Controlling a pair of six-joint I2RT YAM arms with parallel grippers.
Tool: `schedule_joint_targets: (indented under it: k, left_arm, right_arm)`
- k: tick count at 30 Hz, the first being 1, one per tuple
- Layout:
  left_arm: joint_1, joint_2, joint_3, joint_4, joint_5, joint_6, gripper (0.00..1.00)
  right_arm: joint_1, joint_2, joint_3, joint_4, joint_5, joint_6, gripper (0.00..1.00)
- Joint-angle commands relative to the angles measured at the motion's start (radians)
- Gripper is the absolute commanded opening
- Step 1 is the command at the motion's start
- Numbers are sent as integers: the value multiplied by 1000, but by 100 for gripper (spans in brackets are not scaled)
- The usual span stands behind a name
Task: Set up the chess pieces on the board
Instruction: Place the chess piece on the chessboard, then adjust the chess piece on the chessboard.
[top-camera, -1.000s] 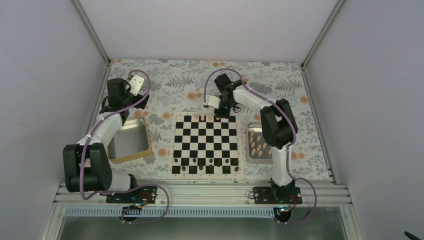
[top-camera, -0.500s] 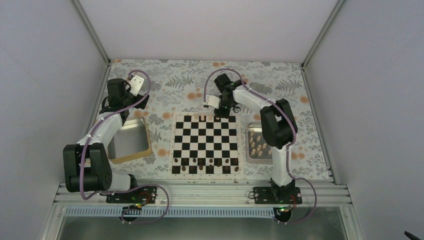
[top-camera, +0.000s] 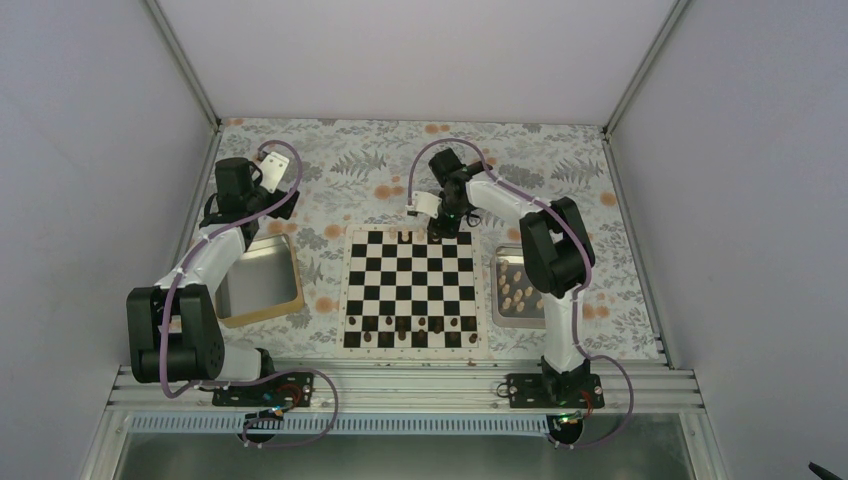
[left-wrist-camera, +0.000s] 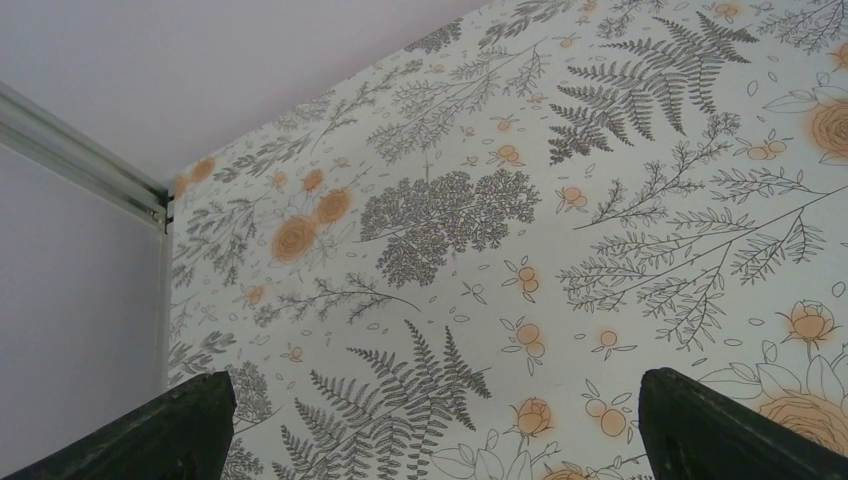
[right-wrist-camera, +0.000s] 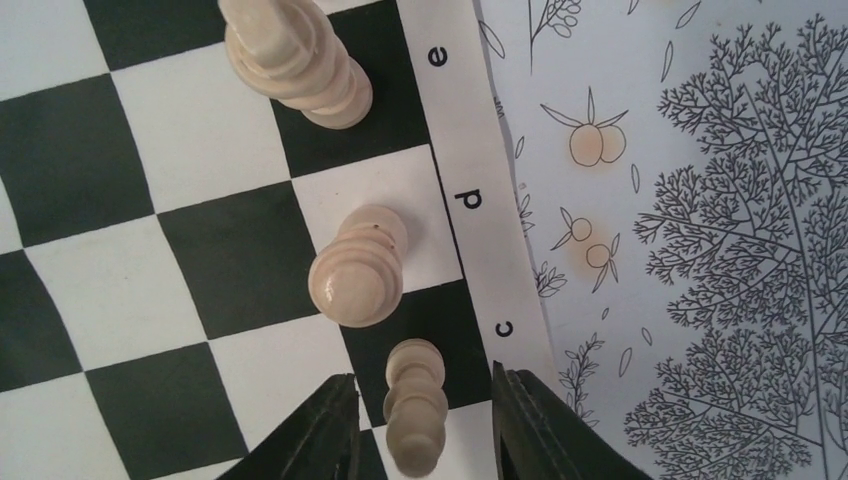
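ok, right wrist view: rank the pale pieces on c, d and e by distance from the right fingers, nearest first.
1. piece on c: bottom of view, between the right fingers.
2. piece on d: mid-view, on the edge row.
3. piece on e: top, farthest.

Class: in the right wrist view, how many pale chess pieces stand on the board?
3: the e-file piece on a black square, the d-file piece on a white square, the c-file piece on black between the fingers. More may sit outside this view.
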Motion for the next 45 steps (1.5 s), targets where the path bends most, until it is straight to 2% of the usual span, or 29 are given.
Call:
schedule_joint_targets:
  k: [1, 5, 12, 18, 27, 35, 45]
  left_arm:
    - [6, 6, -4, 23, 29, 12, 100]
    - [6, 0, -2, 20, 28, 11, 100]
    - [6, -14, 5, 12, 32, 8, 100]
    - [6, -29, 8, 5, 36, 12, 100]
    - [6, -57, 13, -8, 48, 8, 100]
    - [6, -68, -1, 1, 33, 14, 100]
    - [6, -65, -9, 20, -5, 20, 100]
  right_arm:
    - [-11, -9, -16, 13, 1, 4, 38]
    - [-20, -62, -19, -20, 29, 7, 38]
    - [-5, -285, -109, -102, 49, 41, 41]
    - [94, -410, -249, -186, 39, 87, 41]
    - [272, -583, -479, -140, -41, 197, 41]
    - [375, -660, -583, -105, -60, 212, 42]
    - [467, -635, -654, -33, 40, 217, 40]
